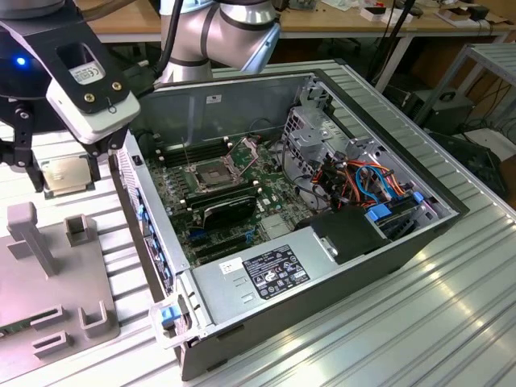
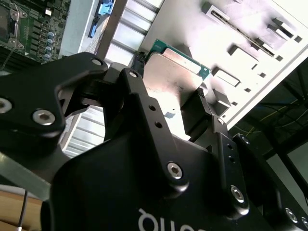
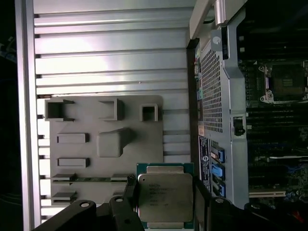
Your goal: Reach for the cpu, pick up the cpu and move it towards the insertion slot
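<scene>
The cpu (image 1: 68, 176), a flat square chip with a pale metal face and green edge, hangs at the exterior view's left, outside the open computer case. My gripper (image 1: 66, 171) is shut on it, one black finger on each side. In both wrist views the cpu (image 3: 166, 202) (image 2: 175, 72) sits between the black fingers (image 3: 130, 191), over the edge of the grey fixture plate (image 3: 106, 144). The insertion slot (image 1: 211, 173), a shiny-framed socket with a dark centre, lies on the motherboard inside the case, to the exterior view's right of the gripper, and appears in the wrist views too (image 3: 286, 82) (image 2: 9, 24).
The case's perforated side wall (image 1: 133, 193) stands between the gripper and the socket. A grey power supply (image 1: 266, 270) sits at the case's near end, a drive cage (image 1: 314, 133) and coloured cables (image 1: 363, 181) beyond. The fixture plate (image 1: 48, 274) carries raised blocks on the ribbed aluminium table (image 1: 363, 339).
</scene>
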### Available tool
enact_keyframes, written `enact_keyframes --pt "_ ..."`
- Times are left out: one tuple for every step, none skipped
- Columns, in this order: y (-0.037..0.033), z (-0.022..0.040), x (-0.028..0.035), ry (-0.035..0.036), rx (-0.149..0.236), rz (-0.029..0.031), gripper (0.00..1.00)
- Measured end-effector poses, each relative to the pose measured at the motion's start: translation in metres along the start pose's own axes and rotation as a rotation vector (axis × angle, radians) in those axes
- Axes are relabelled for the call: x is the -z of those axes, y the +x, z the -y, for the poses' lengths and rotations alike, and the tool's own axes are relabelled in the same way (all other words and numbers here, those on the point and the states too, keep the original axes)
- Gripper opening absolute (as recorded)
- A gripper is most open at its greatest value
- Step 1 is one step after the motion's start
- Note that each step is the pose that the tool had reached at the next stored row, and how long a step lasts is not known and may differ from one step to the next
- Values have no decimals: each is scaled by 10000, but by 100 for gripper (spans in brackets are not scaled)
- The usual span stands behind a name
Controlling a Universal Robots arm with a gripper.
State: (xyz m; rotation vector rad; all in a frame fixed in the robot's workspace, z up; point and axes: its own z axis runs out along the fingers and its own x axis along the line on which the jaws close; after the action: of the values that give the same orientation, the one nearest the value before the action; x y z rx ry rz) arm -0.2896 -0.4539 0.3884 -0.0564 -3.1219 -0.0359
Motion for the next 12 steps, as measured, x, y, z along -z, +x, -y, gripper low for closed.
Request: enact_keyframes --pt "-9 0 0 -1 0 0 55" --pt "-18 -1 1 0 0 0 55" --pt "-35 -1 1 0 -1 0 55" --pt "-45 -2 1 0 -1 0 55" --pt "-56 -2 1 0 -1 0 55" --pt "-63 -2 1 0 0 0 55" --pt "-74 -3 1 0 0 0 55" --pt "-81 -3 2 0 0 -1 55" --pt "-88 -3 2 0 0 0 55" --pt "-99 -4 2 0 -1 -1 55" --pt "-107 -4 2 0 0 0 55" --pt "-116 -4 3 1 -1 0 55"
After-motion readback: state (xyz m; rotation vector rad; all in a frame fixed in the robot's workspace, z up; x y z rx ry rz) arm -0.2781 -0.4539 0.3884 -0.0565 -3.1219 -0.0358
